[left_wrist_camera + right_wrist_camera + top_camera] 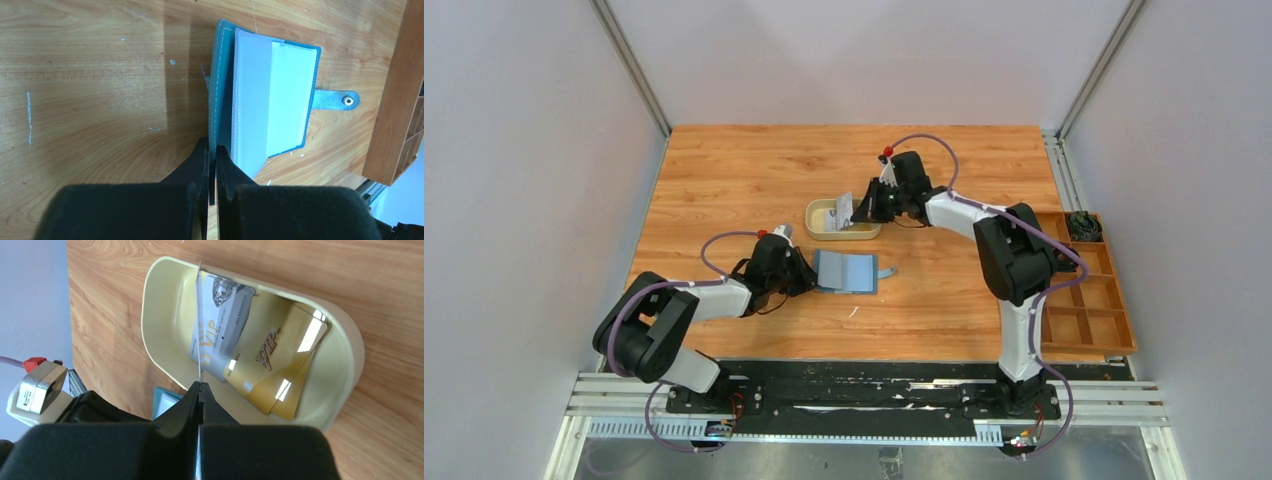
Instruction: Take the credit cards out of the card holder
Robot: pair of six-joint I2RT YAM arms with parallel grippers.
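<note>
- Teal wallet (252,100) lies open on the worktop (100,75). The left claw (212,156) pinches its cover edge, likely to steady it, with that arm stretched low.
- Right claw (199,388) is clamped on a card (845,210), edge-on over the tray (160,300), probably to drop it. A silver card (225,320) and gold cards (285,370) lie inside; wrist tipped down.

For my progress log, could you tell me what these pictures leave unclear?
Face of the held card: edge-on in the right wrist view, in the right gripper; tiny from above.
Pockets of the card holder: pale lining hides whether cards remain, left wrist view.
In the wooden box, the dark item: too small, top view.
</note>
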